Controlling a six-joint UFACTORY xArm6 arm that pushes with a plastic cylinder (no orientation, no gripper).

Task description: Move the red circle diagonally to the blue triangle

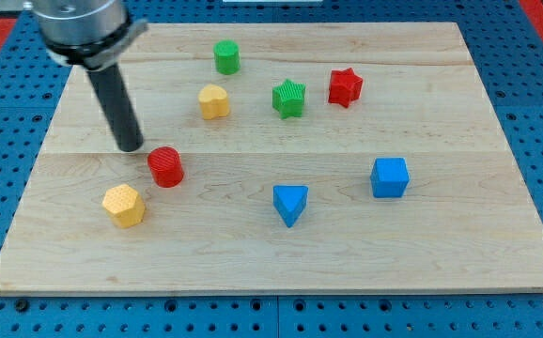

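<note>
The red circle (166, 166) lies on the wooden board (281, 249) at the view's left of centre. The blue triangle (289, 204) lies to its right and a little lower, near the board's middle. My tip (131, 146) stands just up and left of the red circle, a small gap from it, with the dark rod rising toward the view's top left.
A yellow hexagon (124, 205) lies below and left of the red circle. A yellow heart (213, 100), a green cylinder (226, 57), a green star (289, 99) and a red star (344, 87) lie across the top. A blue cube (390, 177) lies at the right.
</note>
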